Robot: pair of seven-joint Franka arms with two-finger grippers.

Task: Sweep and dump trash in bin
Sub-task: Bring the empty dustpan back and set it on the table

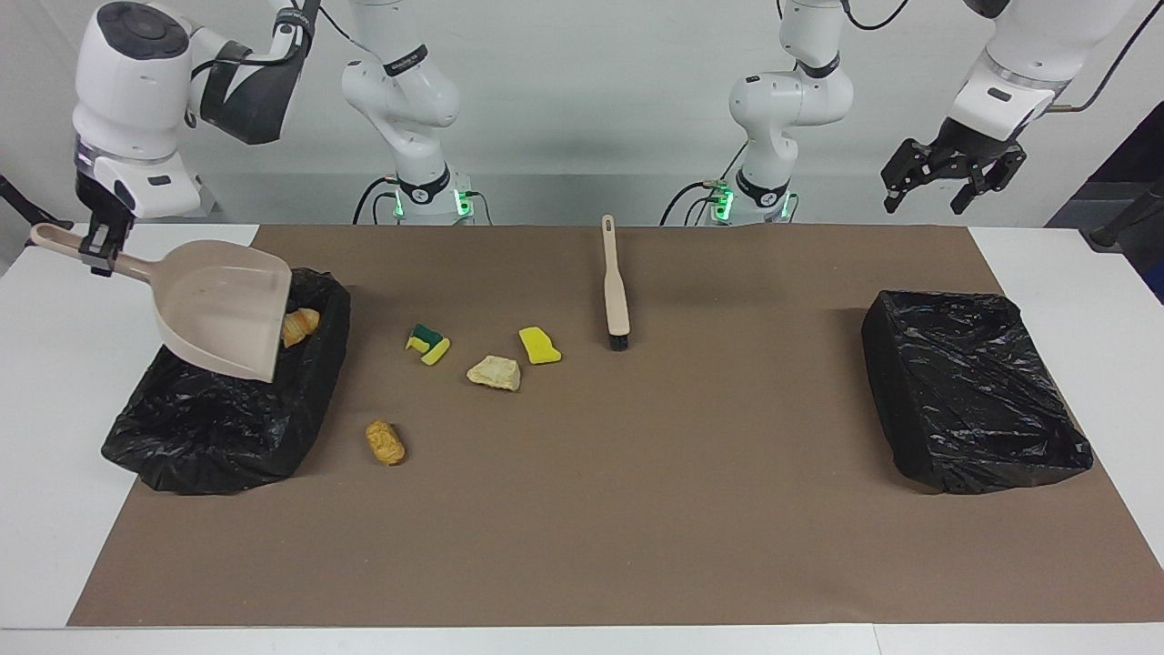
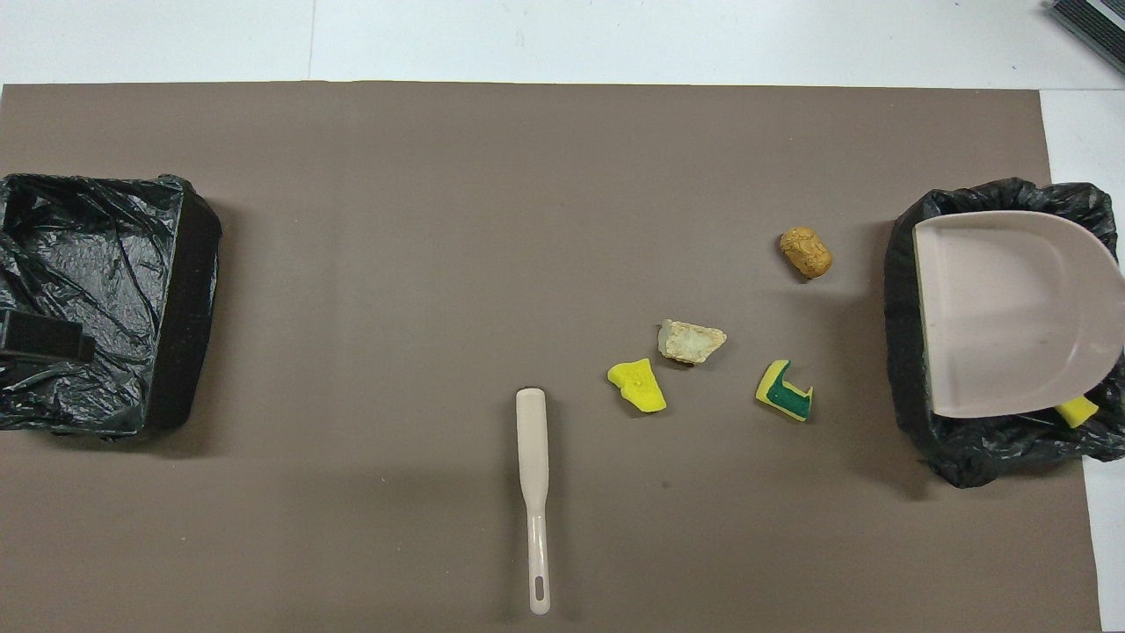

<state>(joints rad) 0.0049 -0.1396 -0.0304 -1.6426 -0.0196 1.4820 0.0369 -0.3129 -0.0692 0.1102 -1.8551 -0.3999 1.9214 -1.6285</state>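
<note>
R gripper (image 1: 100, 247) is clamped on the handle of the dustpan (image 1: 223, 309), holding it tilted over the bin (image 1: 227, 418) at the R arm's end of the table; pan's lip points toward the middle of the mat. In the bin, a golden bread chunk (image 1: 300, 325) peeks out beside the pan, and from overhead a yellow bit (image 2: 1076, 411) shows at the pan's edge; rest of the bin's contents are covered by the pan.

Four scraps lie on the brown mat (image 1: 637, 546): green/yellow sponge (image 1: 427, 343), pale chunk (image 1: 495, 372), yellow sponge (image 1: 539, 345), and brown chunk (image 1: 385, 441) closest to the bin, farther from the robots than the others.

Brush (image 1: 616, 287) lies on the mat mid-table, untouched.

L gripper (image 1: 941, 186) hangs in the air w/ fingers spread wide, holding nothing, over the table edge near the 2nd bin (image 1: 973, 391).
</note>
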